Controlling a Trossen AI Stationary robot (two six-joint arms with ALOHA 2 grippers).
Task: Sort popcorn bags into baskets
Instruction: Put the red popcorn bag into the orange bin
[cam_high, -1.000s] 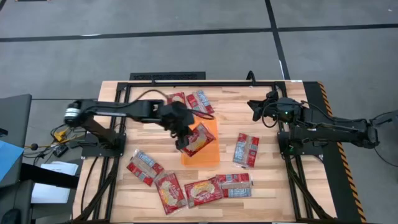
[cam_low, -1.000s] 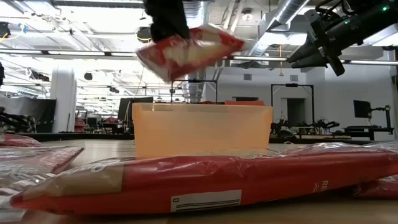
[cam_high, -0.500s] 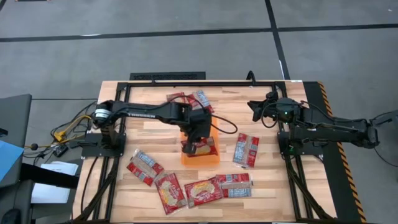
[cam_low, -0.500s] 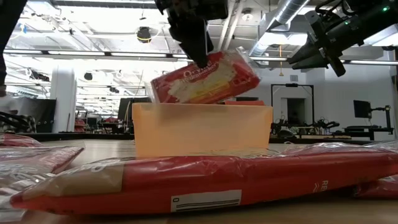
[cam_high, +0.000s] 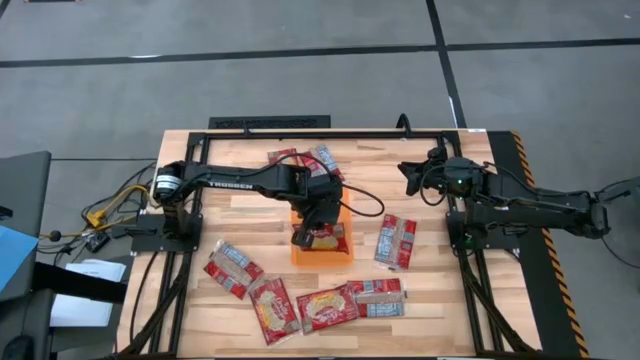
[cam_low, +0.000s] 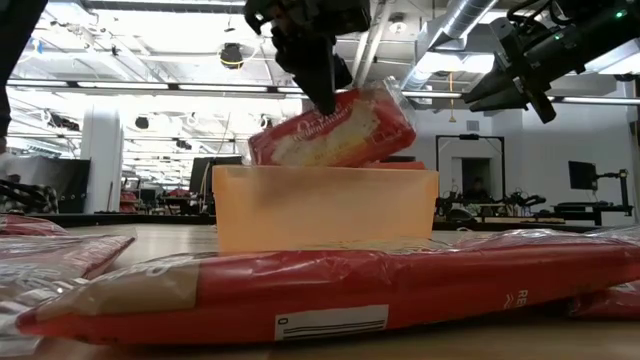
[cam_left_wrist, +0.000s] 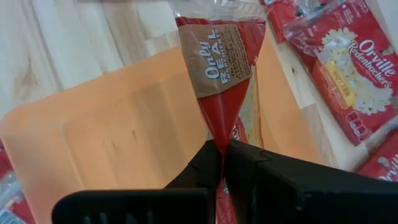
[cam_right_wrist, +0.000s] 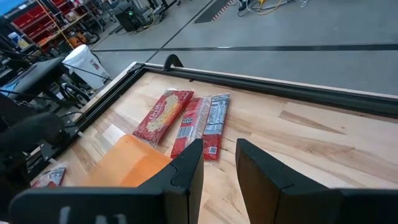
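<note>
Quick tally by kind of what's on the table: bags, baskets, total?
Loose popcorn bags on the table: 7
Held popcorn bag, in the left end effector over the basket: 1
Orange basket: 1
Total: 9 visible

Even, bright overhead light fills every view, with soft shadows on the table (cam_high: 250, 205). In the low view the ceiling lights (cam_low: 180, 88) glare white, and the nearest packet (cam_low: 330, 290) is blurred. The left wrist view is slightly soft around its edges.
</note>
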